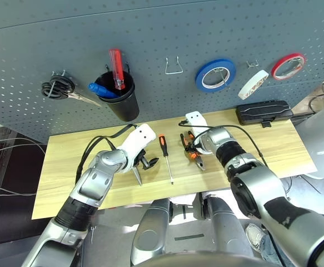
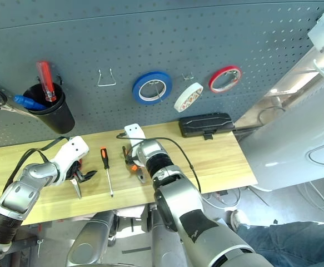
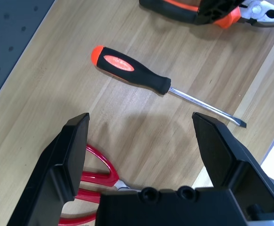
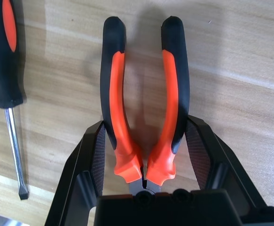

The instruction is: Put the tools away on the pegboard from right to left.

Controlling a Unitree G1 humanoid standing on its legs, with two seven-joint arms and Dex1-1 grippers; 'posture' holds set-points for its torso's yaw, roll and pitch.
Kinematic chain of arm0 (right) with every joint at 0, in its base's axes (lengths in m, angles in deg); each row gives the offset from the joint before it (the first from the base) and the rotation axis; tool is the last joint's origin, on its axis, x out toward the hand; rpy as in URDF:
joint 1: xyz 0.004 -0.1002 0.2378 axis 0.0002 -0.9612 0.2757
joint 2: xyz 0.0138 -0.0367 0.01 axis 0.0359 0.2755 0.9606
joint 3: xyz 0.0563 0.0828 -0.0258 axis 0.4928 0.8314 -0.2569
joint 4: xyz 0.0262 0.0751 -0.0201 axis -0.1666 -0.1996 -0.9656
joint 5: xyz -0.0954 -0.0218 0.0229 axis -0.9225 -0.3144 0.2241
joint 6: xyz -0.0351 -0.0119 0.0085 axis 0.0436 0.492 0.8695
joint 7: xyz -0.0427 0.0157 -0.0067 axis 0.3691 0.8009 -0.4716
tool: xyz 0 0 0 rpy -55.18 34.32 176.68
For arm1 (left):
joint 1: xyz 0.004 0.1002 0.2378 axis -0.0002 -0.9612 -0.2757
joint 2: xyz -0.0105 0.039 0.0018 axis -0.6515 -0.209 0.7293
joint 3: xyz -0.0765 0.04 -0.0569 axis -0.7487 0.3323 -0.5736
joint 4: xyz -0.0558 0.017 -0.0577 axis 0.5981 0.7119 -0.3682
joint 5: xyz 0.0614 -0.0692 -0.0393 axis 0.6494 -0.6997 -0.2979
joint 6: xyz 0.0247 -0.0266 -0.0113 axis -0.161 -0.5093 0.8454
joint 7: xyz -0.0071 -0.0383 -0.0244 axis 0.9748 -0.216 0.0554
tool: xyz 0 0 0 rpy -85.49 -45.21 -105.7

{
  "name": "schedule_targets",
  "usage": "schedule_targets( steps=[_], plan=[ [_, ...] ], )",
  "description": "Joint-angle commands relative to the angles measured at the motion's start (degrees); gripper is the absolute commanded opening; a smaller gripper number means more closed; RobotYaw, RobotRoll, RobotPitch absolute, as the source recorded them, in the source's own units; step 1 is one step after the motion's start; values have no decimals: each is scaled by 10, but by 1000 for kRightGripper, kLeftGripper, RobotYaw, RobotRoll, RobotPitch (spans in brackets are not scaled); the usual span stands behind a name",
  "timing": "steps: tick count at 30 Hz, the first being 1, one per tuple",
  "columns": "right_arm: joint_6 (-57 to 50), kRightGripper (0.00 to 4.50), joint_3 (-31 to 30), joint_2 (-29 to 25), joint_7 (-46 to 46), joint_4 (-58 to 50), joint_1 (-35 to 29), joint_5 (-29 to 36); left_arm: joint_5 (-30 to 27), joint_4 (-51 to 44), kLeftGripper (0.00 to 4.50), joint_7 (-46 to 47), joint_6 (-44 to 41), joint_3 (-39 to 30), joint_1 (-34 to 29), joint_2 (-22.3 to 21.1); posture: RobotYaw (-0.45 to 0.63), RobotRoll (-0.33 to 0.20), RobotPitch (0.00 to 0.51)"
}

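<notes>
With the right gripper [image 4: 144, 155] part-open astride the orange-handled pliers [image 4: 144, 94] (apparently not yet pinched), close squarely, then lift off the worktop [image 1: 67, 167]; left gripper [image 3: 144, 155] wide open, empty.

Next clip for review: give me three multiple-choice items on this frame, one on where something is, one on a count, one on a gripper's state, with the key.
1. Where do the orange-handled pliers lie?
A. in the black cup
B. on the wooden table, between the right gripper's fingers
C. on a pegboard hook

2. How many tape rolls hang on the pegboard?
A. one
B. two
C. three

3. How does the left gripper stand?
A. open, holding nothing
B. shut on the screwdriver
C. shut on the pliers

Key: 1 B, the right wrist view shows the handles flat on the table with the right gripper straddling them. 2 C, the blue tape roll, whitish tape roll and red tape roll hang there. 3 A, its fingers are spread wide above the wood, the screwdriver lying beyond them.
</notes>
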Motion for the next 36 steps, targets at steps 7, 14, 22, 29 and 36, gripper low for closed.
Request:
schedule_targets(
  steps=[7,14,22,29,36],
  plan=[
    [-9,2820,-61,-60,-149,-214,-62,8,-47,-15,4500,7,131,-43,-24,19,154,0,260],
    [-48,2820,-68,-137,-225,-518,-161,54,-130,-78,4500,-29,254,-86,-69,37,130,0,249],
    [-1,2820,-28,-165,-243,-688,-190,111,-198,-120,4500,-45,300,-110,-78,49,114,0,239],
    [80,2820,14,-154,-222,-730,-143,138,-193,-89,4500,-13,349,-141,-28,66,94,0,232],
    [169,2820,53,-120,-181,-700,-63,152,-185,-52,4500,-10,376,-135,5,68,90,0,231]
  ],
)
